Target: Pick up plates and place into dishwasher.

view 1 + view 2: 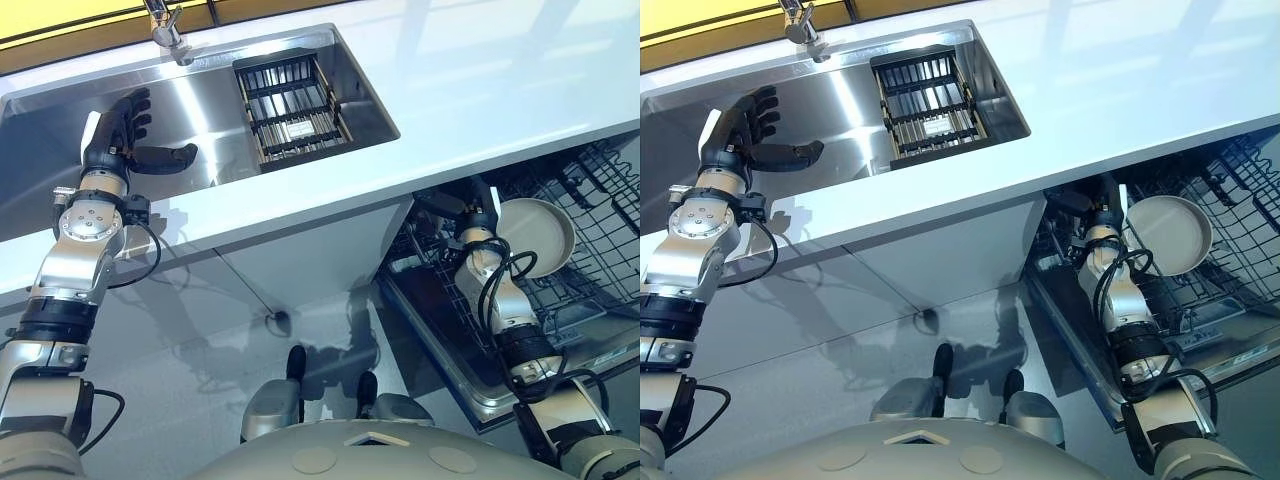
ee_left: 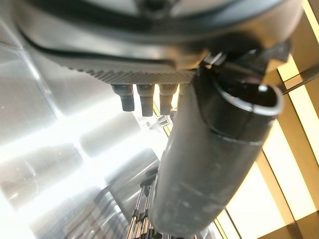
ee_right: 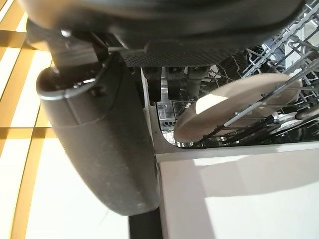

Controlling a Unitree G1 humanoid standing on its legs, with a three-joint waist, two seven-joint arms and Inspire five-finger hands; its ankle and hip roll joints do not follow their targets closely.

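**Left hand over sink, right hand at plate in dishwasher rack**

The left hand (image 1: 118, 135) is hovering over the steel sink (image 1: 200, 110), near its left end. Its fingers (image 2: 145, 99) are hanging loosely, only slightly bent, and its thumb (image 2: 209, 164) is sticking out sideways towards the middle of the basin. The hand is gripping nothing.

The tap (image 1: 168, 30) is standing at the far rim of the sink, beyond the left hand. A dark slatted basket (image 1: 292, 105) is sitting in the right end of the sink, well apart from the hand.

The white counter (image 1: 480, 90) is running from the sink to the right and is overhanging the dishwasher below it. The dishwasher door (image 1: 462, 375) is lying open, with the wire rack (image 1: 610, 200) pulled out above it.

The right hand (image 1: 482, 208) is reaching in under the counter edge, at the left side of the rack. In the right wrist view its fingers (image 3: 172, 74) are pointing straight ahead and its thumb (image 3: 99, 144) is standing clear to one side; the hand is loose and is clasping nothing.

The plate (image 1: 540, 235), round and pale, is standing tilted on its edge between the rack wires, just beside the right hand. Whether the fingertips are touching its rim cannot be told.
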